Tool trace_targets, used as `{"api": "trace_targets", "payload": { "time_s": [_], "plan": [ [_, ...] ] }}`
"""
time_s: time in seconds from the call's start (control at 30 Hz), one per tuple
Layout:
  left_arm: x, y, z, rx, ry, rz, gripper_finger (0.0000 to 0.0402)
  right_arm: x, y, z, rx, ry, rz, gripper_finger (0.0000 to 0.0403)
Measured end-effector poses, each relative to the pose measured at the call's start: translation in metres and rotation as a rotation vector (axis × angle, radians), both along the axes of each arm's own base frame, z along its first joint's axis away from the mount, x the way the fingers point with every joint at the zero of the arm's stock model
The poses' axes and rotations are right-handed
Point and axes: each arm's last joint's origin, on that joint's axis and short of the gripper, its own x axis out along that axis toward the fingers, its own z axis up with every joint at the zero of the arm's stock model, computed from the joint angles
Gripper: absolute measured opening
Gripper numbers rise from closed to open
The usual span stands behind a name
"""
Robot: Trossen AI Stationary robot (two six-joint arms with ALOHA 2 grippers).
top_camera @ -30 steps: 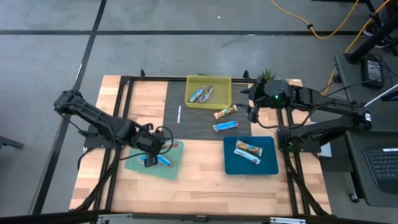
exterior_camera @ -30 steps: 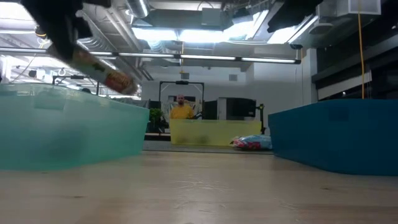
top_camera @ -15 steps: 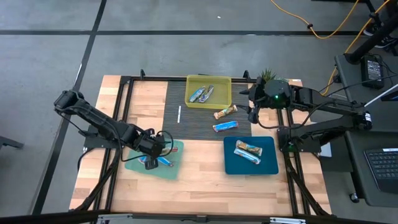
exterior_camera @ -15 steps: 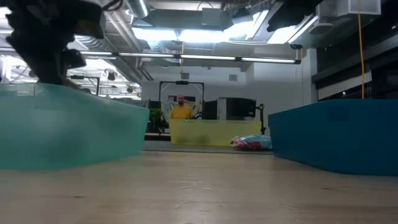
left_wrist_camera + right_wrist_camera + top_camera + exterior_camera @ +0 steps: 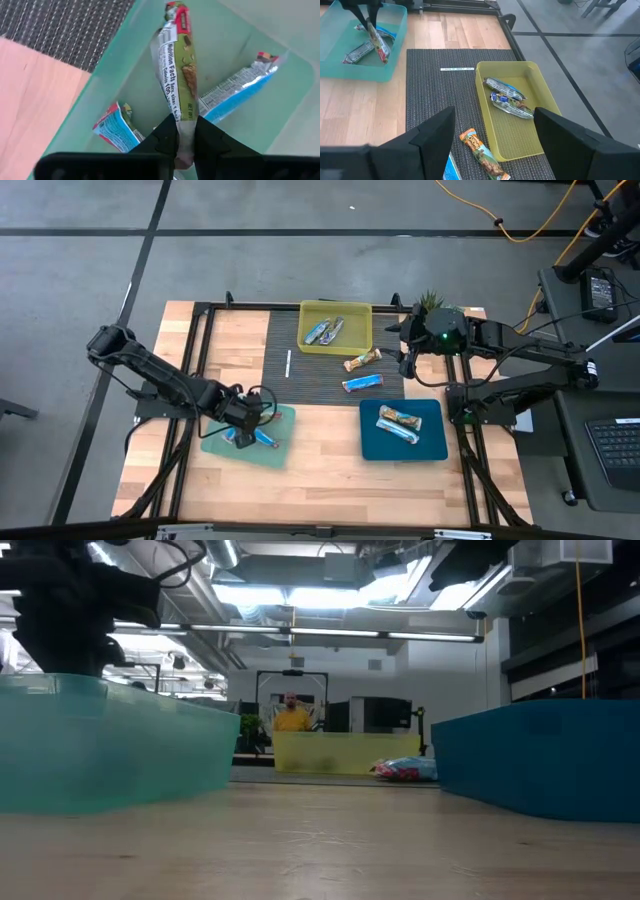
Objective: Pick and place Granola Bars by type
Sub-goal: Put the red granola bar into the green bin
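Note:
My left gripper [image 5: 243, 434] is down inside the light teal tray [image 5: 278, 450] at the near left, shut on a green-and-silver granola bar [image 5: 177, 75]. Two blue bars [image 5: 240, 87] [image 5: 116, 127] lie on that tray's floor. In the low view the tray's wall hides the fingers. My right gripper [image 5: 492, 145] hangs open, high over the dark mat at the far right, with nothing between its fingers. An orange-brown bar [image 5: 362, 360] and a blue bar [image 5: 362, 383] lie loose on the mat. My left gripper pinches the bar's near end [image 5: 184, 131] between its two fingers. The fingers come steeply from above and lie in line with the bar's length. The bar slants away below them [image 5: 378, 45] over a blue bar; whether its far end [image 5: 176, 11] touches the tray I cannot tell.
A yellow tray [image 5: 358, 343] with silvery bars stands at the far middle. A dark blue tray [image 5: 372, 442] with two bars sits at the near right. A thin white stick [image 5: 288, 363] lies on the mat's left edge. Bare wood stretches between the two near trays.
My left gripper has sunk into the teal tray with the bar. In the low view the bar was above the tray's rim a second ago; now it is hidden behind the wall.

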Motion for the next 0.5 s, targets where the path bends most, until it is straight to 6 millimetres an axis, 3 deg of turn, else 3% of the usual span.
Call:
{"api": "trace_targets", "payload": {
  "time_s": [0.3, 0.5],
  "plan": [
    [0.001, 0.003, 0.0, -0.122, 0.048, 0.015, 0.0122, 0.0, 0.0, 0.0, -0.002, 0.001, 0.001, 0.0272],
    [0.014, 0.004, 0.027, -0.105, -0.013, -0.064, 0.0152, 0.0, 0.0, 0.0, -0.01, 0.007, 0.006, 0.0272]
  ]
}}
